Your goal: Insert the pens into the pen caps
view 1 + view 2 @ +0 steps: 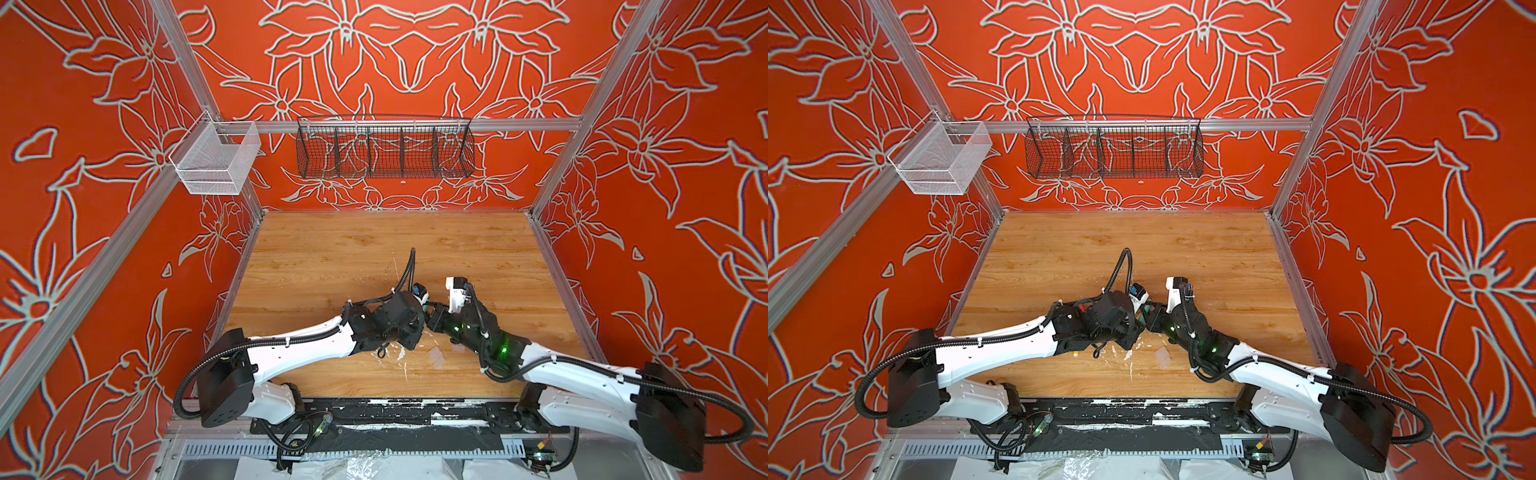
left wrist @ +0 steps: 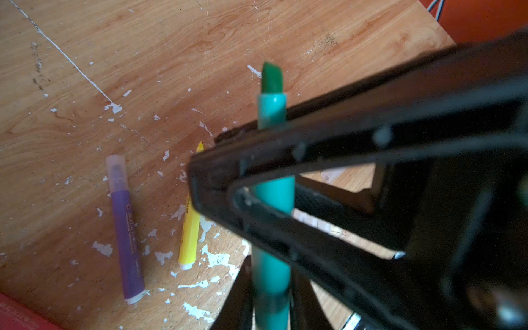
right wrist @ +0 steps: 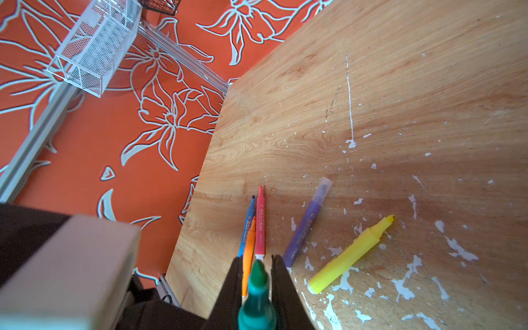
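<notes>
My right gripper (image 3: 256, 258) is clamped on the green pen (image 3: 257, 300) — its two black fingers (image 3: 283, 285) press the barrel from both sides, and the bare dark-green tip pokes out beyond them. My left gripper (image 2: 271, 274) has the same pen's barrel between its own fingers, both close against it, but that view is too blurred for me to tell whether they pinch it or sit loose. In a top view my two wrists meet over the near middle of the table (image 1: 374, 249), and the pen is held up off the wood. Below it lie the others, all flat among white paint flecks (image 3: 405, 285): the purple pen (image 3: 303, 231) with a clear cap (image 3: 323, 187) over its tip, the yellow pen (image 3: 351, 251) uncapped near it, and — a little apart — the blue pen (image 3: 248, 223), orange pen (image 3: 249, 251) and pink pen (image 3: 260, 228) lying together side by side, tips bare
</notes>
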